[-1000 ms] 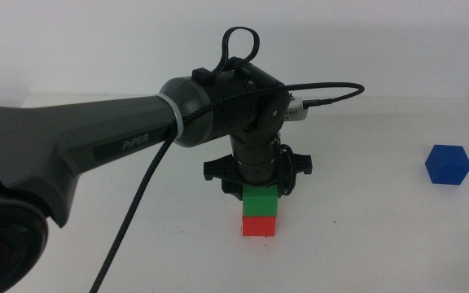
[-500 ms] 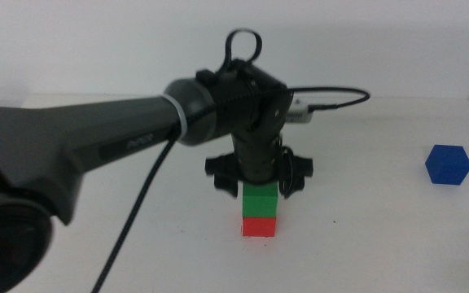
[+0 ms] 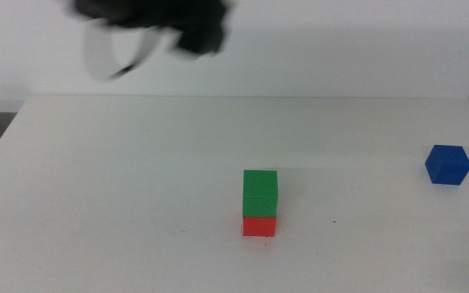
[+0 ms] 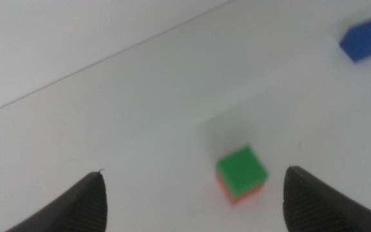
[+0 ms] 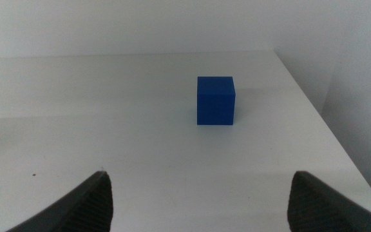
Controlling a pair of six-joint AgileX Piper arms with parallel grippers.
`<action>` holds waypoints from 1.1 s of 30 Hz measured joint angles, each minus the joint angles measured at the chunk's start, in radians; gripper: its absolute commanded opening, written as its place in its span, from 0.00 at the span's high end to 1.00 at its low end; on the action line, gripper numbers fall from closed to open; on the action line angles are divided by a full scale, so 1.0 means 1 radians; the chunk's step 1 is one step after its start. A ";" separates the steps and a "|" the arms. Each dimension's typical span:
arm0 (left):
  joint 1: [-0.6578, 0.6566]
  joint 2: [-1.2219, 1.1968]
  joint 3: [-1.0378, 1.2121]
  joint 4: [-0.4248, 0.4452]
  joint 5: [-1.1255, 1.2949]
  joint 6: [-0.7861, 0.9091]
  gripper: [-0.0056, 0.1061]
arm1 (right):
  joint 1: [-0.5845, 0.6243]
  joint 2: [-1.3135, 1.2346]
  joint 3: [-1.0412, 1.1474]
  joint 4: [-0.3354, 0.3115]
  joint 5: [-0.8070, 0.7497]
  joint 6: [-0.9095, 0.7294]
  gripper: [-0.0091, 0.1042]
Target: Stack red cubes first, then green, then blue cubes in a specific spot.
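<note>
The green cube sits on top of the red cube near the middle of the table. The pair also shows in the left wrist view, green cube over a sliver of red cube. The blue cube stands alone at the right; it also shows in the left wrist view and the right wrist view. My left gripper is open and empty, high above the stack; in the middle view it is a dark blur at the top. My right gripper is open, empty, a short way from the blue cube.
The white table has its right edge just past the blue cube, seen in the right wrist view as the table edge. A white wall stands behind the table.
My left gripper has let go of the green cube and risen fast up and to the left, away from the stack. The green cube stays on the red one.
</note>
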 measured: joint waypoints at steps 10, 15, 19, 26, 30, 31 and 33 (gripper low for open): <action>0.002 -0.549 0.471 -0.161 -0.184 0.013 0.11 | 0.000 0.000 0.000 0.000 0.000 0.000 0.15; 0.002 -0.588 0.475 -0.196 -0.189 0.011 0.11 | 0.000 0.000 0.000 0.000 0.000 0.000 0.15; 0.002 -0.588 0.469 -0.211 -0.192 0.011 0.11 | 0.000 0.000 0.000 0.000 0.000 0.000 0.15; 0.002 -0.589 0.467 -0.215 -0.211 0.012 0.11 | 0.000 0.000 0.000 0.000 0.000 0.000 0.15; 0.002 -0.590 0.467 -0.211 -0.216 0.012 0.11 | 0.000 0.000 0.000 -0.008 0.000 -0.005 0.15; 0.002 -0.590 0.467 -0.209 -0.216 0.012 0.11 | 0.000 0.000 0.000 -0.016 -0.004 -0.012 0.15; 0.002 -0.590 0.467 -0.209 -0.218 0.012 0.11 | 0.000 0.000 0.000 -0.044 -0.022 -0.021 0.15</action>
